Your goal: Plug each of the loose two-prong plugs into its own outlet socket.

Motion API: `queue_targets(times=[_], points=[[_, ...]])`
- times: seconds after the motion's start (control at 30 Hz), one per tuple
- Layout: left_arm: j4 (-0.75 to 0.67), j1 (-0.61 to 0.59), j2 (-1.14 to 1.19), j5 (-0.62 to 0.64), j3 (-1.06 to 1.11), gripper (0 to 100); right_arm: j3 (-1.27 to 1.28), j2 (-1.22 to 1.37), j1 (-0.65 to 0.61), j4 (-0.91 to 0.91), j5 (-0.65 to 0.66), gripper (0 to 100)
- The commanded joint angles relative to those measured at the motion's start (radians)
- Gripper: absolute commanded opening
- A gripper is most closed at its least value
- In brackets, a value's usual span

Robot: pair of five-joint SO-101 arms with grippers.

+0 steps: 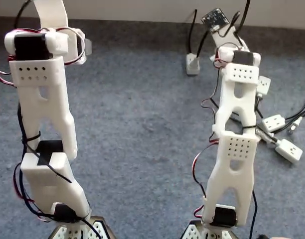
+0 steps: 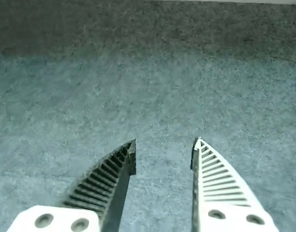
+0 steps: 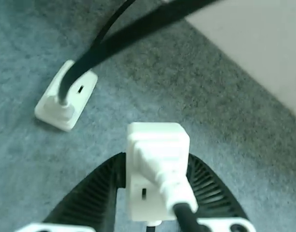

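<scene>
My right gripper [image 3: 155, 162] is shut on a white outlet socket block [image 3: 155, 145] held between its black fingers. A white plug [image 3: 167, 186] with a dark cable sits in that block. Just beyond it on the carpet lies another white socket [image 3: 66, 101] with a white plug and black cable in it; the same socket [image 1: 192, 63] lies at the far middle of the high view. Three more white sockets [image 1: 272, 122] [image 1: 289, 150] [image 1: 263, 85] lie to the right of the right arm [image 1: 236, 149]. My left gripper [image 2: 163, 150] stands open over bare grey carpet, holding nothing.
Black cables [image 1: 302, 112] trail across the carpet at the right edge among the sockets. The left arm [image 1: 43, 109] stands tall at the left. Grey carpet [image 1: 137, 124] stretches between the two arms. A pale wall [image 3: 264, 43] borders the far side.
</scene>
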Motion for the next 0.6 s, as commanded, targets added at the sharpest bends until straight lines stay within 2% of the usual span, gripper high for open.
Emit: queue_targets(times=[0.0, 0.13, 0.3, 0.43, 0.57], points=[[0.000, 0.048, -0.005, 0.049, 0.039, 20, -0.041, 0.047, -0.015, -0.173, 0.009, 10.2], [0.000, 0.084, -0.005, 0.064, 0.088, 20, -0.041, 0.142, -0.033, -0.321, -0.041, 13.1], [0.000, 0.108, -0.005, 0.066, 0.117, 20, -0.042, 0.239, -0.035, -0.455, -0.167, 31.7], [0.000, 0.153, -0.005, 0.066, 0.148, 20, -0.044, 0.229, -0.021, -0.453, -0.183, 32.6], [-0.002, 0.220, -0.005, 0.066, 0.202, 20, -0.042, 0.170, 0.044, -0.440, -0.183, 32.6]])
